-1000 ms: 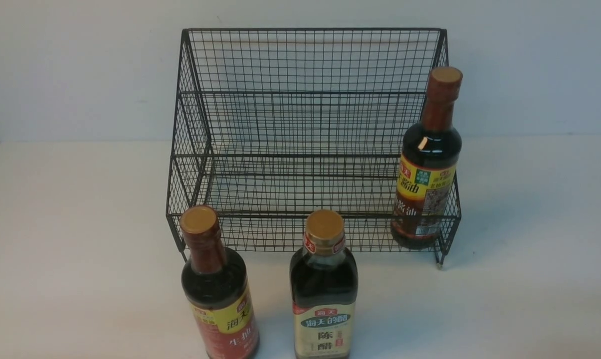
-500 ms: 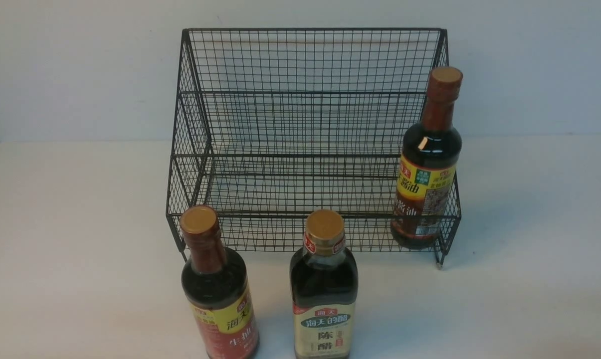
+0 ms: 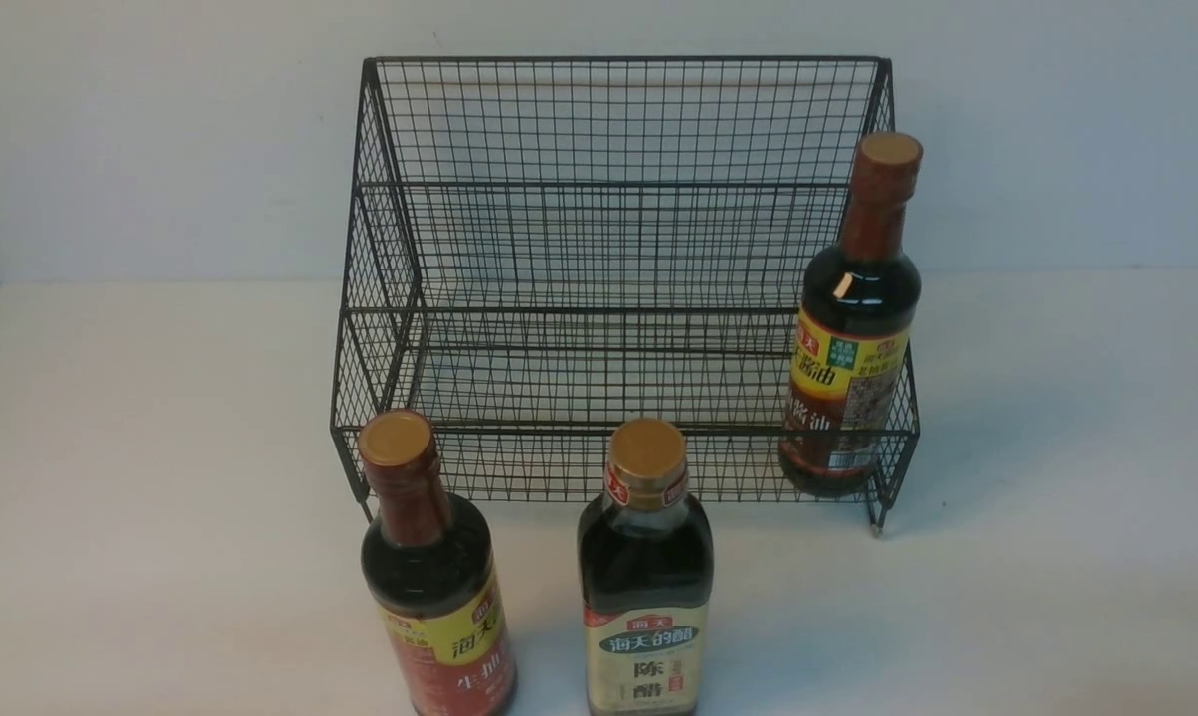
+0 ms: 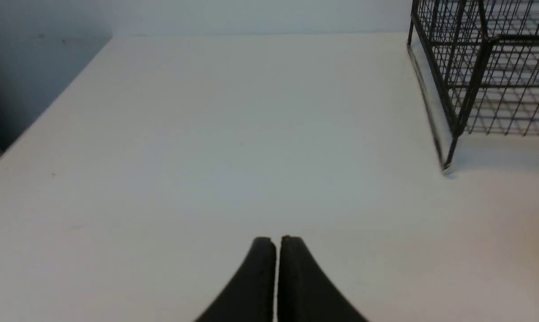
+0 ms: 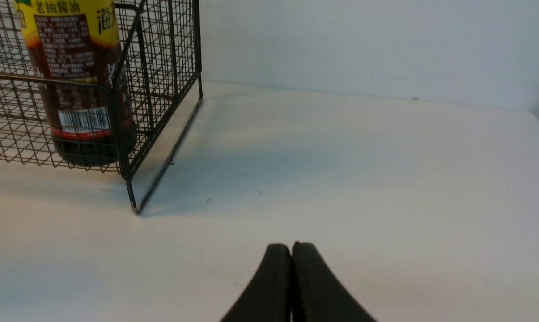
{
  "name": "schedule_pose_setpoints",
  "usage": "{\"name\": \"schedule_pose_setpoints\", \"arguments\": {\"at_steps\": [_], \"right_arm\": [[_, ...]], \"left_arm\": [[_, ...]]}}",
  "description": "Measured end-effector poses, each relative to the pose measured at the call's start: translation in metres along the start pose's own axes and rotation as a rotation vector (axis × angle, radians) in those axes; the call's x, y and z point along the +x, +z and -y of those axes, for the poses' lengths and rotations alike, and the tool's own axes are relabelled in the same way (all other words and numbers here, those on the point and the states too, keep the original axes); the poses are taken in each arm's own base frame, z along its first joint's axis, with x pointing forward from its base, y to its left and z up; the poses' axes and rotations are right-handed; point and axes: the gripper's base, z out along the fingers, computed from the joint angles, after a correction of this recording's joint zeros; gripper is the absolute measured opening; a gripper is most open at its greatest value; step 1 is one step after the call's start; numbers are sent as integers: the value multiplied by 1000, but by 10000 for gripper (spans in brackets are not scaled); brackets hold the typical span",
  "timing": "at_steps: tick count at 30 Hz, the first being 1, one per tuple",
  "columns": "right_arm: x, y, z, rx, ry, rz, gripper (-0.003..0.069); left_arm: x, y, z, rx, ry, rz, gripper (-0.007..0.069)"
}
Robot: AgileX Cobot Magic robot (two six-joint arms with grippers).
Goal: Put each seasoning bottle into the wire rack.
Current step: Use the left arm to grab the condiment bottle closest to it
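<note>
**Front view: one bottle racked, two to load**

**Layout.** The rack [image 3: 608, 129] stands at 12 o'clock on the table [image 3: 141, 447].
- The racked bottle [image 3: 850, 338] stands upright in the lower tier, at the 3 o'clock end.
- The red-label bottle [image 3: 437, 587] stands on the table at 7 o'clock from the rack.
- The cream-label bottle [image 3: 644, 597] stands on the table at 6 o'clock from the rack.
- Both loose bottles are upright, apart from each other and just outside the front rail.

**Grippers.** The left gripper [image 4: 276, 241] has its fingers drawn almost together and grips nothing. The right gripper [image 5: 291, 246] has its fingers pressed together and also grips nothing. Both hang over bare table.

**Recommended procedure.**
1. Spread the fingers wide before approaching a bottle.
2. The left arm probably suits the red-label bottle.
3. Grip the broad body rather than the narrow neck, because the glass likely slips.
4. Lift until the base clears the front rail.
5. Carry the bottle toward 12 o'clock.
6. Lower it into the free span from the 9 o'clock end to the centre.

**Caution.** Tall bottles tip easily, so keep clear of the neighbouring bottle.
</note>
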Motion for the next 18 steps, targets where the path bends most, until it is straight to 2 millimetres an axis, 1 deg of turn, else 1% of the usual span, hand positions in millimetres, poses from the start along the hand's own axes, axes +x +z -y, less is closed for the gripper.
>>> {"name": "schedule_pose_setpoints", "arguments": {"at_steps": [2, 3, 4, 6, 8, 9, 12, 15, 17, 18], "right_arm": [[0, 0, 0, 0, 0, 0, -15], [0, 0, 0, 0, 0, 0, -15], [0, 0, 0, 0, 0, 0, -15], [0, 0, 0, 1, 0, 0, -15], [0, 0, 0, 3, 1, 0, -15], [0, 0, 0, 3, 1, 0, -15], [0, 0, 0, 3, 1, 0, -15], [0, 0, 0, 3, 1, 0, -15], [0, 0, 0, 3, 1, 0, -15], [0, 0, 0, 3, 1, 0, -15]], "left_arm": [[0, 0, 6, 65, -281, -7, -4], [0, 0, 7, 71, -310, -8, -4], [-1, -1, 11, 119, -514, -21, -4], [-3, -2, 16, 185, -774, -41, -4], [-5, -2, 20, 230, -932, -51, -4], [-6, -3, 21, 245, -977, -53, -4], [-8, -3, 21, 260, -1009, -43, -4], [-11, -3, 20, 264, -952, 1, -4], [-22, -9, 24, 295, -846, 25, -4], [-34, -15, 27, 326, -777, 51, -4]]}}
